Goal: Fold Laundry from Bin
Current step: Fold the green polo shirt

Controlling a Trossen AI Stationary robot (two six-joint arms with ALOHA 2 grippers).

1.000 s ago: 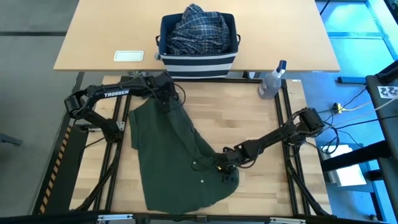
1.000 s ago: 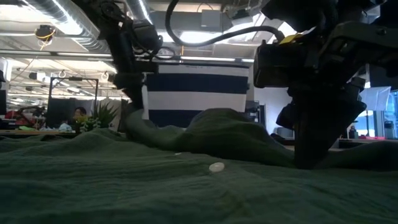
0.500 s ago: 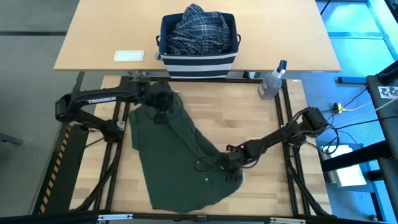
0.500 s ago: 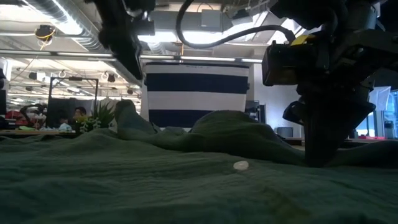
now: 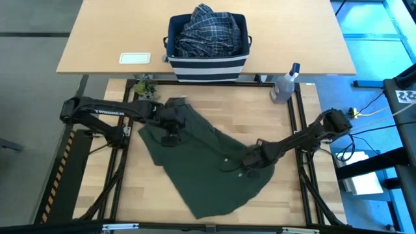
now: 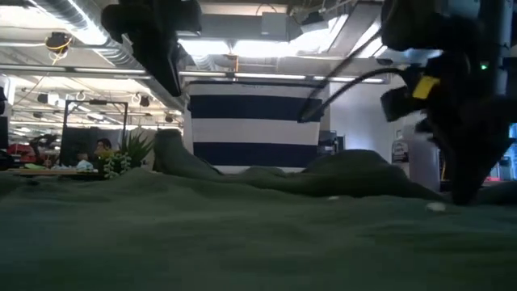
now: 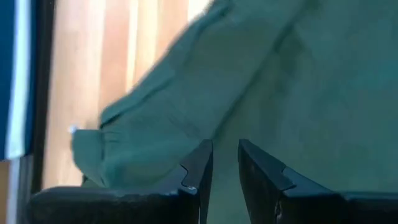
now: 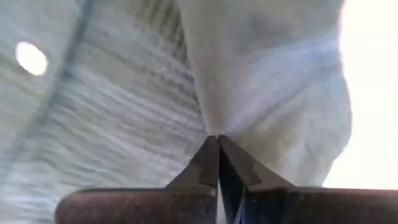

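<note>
A: Dragged the dark olive-green garment (image 5: 208,159) rightward across the wooden table (image 5: 273,127) since a second ago; lay more diagonal, lower corner swung toward centre front. Right gripper (image 5: 250,162) ended further right than a second earlier.

B: Right grip?

A: Pinched shut on the olive cloth. Right wrist view showed fingertips (image 8: 217,162) meeting with fabric bunched at the tips. Sat on the garment's right edge.

B: Left?

A: Left gripper (image 5: 170,130) moved from the garment's top edge down onto its upper-left part. Fingers (image 7: 199,168) narrowly apart in the left wrist view, olive fabric beyond them. Couldn't confirm anything clamped between them; looked like a narrow gap, nothing clearly caught.

B: Bin?

A: Bin (image 5: 207,62) parked on the lighter table behind, well apart from both arms. Blue-and-white plaid shirt (image 5: 207,29) heaped inside, untouched. No black garment visible, possibly buried under the plaid.

B: Progress?

A: Early. One garment out and being spread, not flat: ridges and humps visible in the low view, edges rumpled. No fold made yet. Judged left to do: flatten, fold the olive one, then pull and fold whatever remained in the bin.

B: Anything else on the tables?

A: Clear spray bottle (image 5: 284,84) near the far right corner, small white card (image 5: 134,58) left of the bin. Neither in the way.
</note>
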